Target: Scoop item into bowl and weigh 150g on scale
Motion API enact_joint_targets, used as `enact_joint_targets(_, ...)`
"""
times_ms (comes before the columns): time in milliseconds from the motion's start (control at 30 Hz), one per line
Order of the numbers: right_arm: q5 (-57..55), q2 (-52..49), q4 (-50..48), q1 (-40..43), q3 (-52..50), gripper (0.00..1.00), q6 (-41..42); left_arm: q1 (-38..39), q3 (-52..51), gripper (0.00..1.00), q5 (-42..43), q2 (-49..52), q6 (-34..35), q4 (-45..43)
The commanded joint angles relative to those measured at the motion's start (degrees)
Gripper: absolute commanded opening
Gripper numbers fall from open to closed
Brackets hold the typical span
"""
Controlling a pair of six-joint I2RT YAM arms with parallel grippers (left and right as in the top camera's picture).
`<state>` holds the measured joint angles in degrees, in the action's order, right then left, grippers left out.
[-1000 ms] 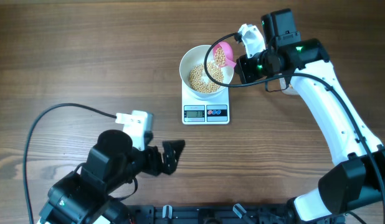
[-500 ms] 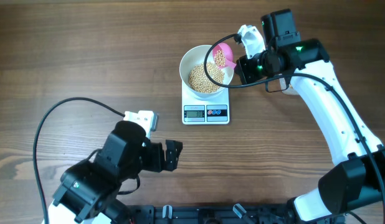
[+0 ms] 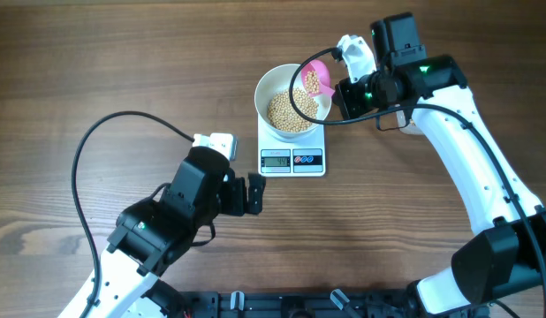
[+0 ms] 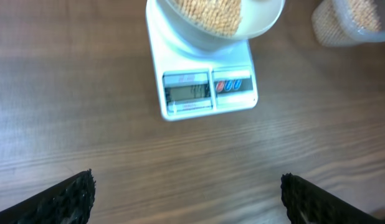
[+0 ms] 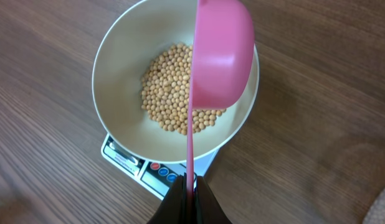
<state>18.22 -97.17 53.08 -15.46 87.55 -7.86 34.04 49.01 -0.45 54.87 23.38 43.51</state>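
Overhead, we see the beans [image 3: 291, 110] lying in a loose heap in the white bowl [image 3: 266, 93], which sits on the scale [image 3: 291, 161] right of the middle of the surface [image 3: 123, 71]. More beans ride in the pink scoop [image 3: 315, 78], which is tilted over the bowl's far right rim. The right claw [image 3: 344, 88] is pressed together on the scoop's thin handle, as the right wrist view makes plain. The left claw [image 3: 253, 194] is spread wide and empty, just left of the scale's near end and apart from it. Its own camera looks at the display, but the digits are too blurred for us to read. A clear tub [image 4: 354, 22] of beans shows at the far right edge of that view.

We judge the beans hard, light and smooth. They will roll and bounce off the rim if tipped quickly, so they are best moved only by the scoop, in a slow trickle. The scoop looks like stiff, light plastic, and the handle end is the right place to hold it. The bowl should not be touched, since any push on it would likely upset the reading.

Compared with a second ago, the left arm has swung right and farther in, bringing its claw close to the scale, and its cable has looped higher. The scoop, bowl and right arm have not shifted.
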Motion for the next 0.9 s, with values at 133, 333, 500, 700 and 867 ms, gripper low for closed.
enact_joint_targets(133, 1.3, 1.1, -0.4, -0.4, 1.4, 0.04, -1.2, -9.1, -0.2, 1.0, 9.7, 0.1, -6.8, -2.6)
enact_joint_targets(333, 1.3, 1.1, -0.5, -0.4, 1.4, 0.04, -1.2, -16.7, -0.2, 1.0, 20.6, 0.3, -13.0, -2.5)
enact_joint_targets(500, 1.3, 1.1, -0.5, -0.4, 1.4, 0.04, -1.2, -15.2, -0.2, 1.0, 24.1, 3.1, -15.6, -1.7)
enact_joint_targets(700, 1.3, 1.1, -0.5, -0.4, 1.4, 0.04, -1.2, -15.1, -0.2, 1.0, 19.4, 7.5, -12.2, -3.6)
enact_joint_targets(867, 1.3, 1.1, -0.5, -0.4, 1.4, 0.04, -1.2, -15.1, -0.2, 1.0, 18.6, 7.5, -12.0, -6.9)
